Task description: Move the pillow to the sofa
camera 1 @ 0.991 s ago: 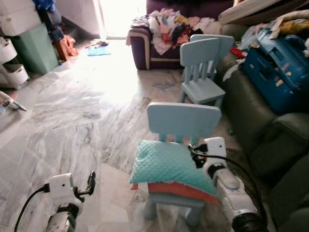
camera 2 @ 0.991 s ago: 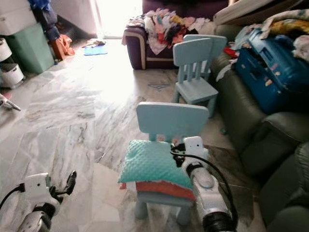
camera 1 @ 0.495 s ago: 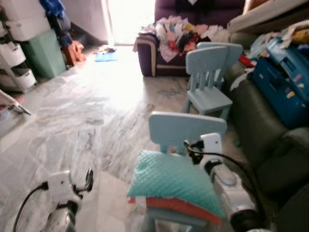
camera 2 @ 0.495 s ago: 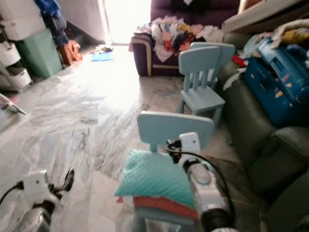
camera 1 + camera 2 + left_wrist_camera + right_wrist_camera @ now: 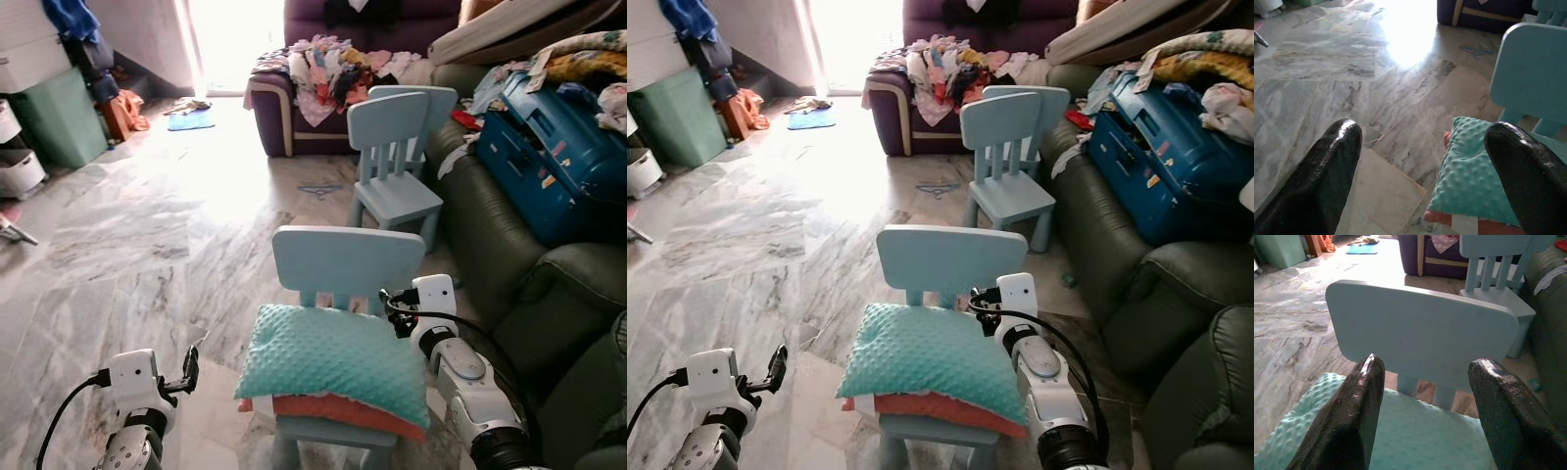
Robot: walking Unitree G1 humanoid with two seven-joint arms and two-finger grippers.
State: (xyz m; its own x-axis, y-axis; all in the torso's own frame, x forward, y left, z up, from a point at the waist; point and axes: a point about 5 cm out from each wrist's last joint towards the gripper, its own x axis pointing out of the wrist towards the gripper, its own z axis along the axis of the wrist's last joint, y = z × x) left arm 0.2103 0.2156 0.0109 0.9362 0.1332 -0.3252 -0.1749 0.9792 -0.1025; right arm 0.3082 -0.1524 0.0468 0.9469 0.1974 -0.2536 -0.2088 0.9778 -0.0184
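A teal dotted pillow (image 5: 333, 360) with an orange underside lies on the seat of a small light-blue chair (image 5: 348, 259) right in front of me. My right gripper (image 5: 1422, 377) is open just over the pillow's far right corner, its fingers (image 5: 1364, 396) pointing at the chair's backrest. My left gripper (image 5: 1425, 142) is open too, held low over the floor, left of the pillow and apart from it. A dark green sofa (image 5: 509, 235) runs along the right side. A purple sofa (image 5: 279, 108) stands at the back.
A blue suitcase (image 5: 549, 166) and bedding lie on the green sofa. A heap of clothes (image 5: 338, 64) covers the purple sofa. A second light-blue chair (image 5: 392, 157) stands beyond the first. Green and white bins (image 5: 54, 117) stand at the far left of the marble floor (image 5: 147, 245).
The whole picture has shifted, so the camera moved. Both grippers keep their places beside the pillow, and the pillow still rests on the chair.
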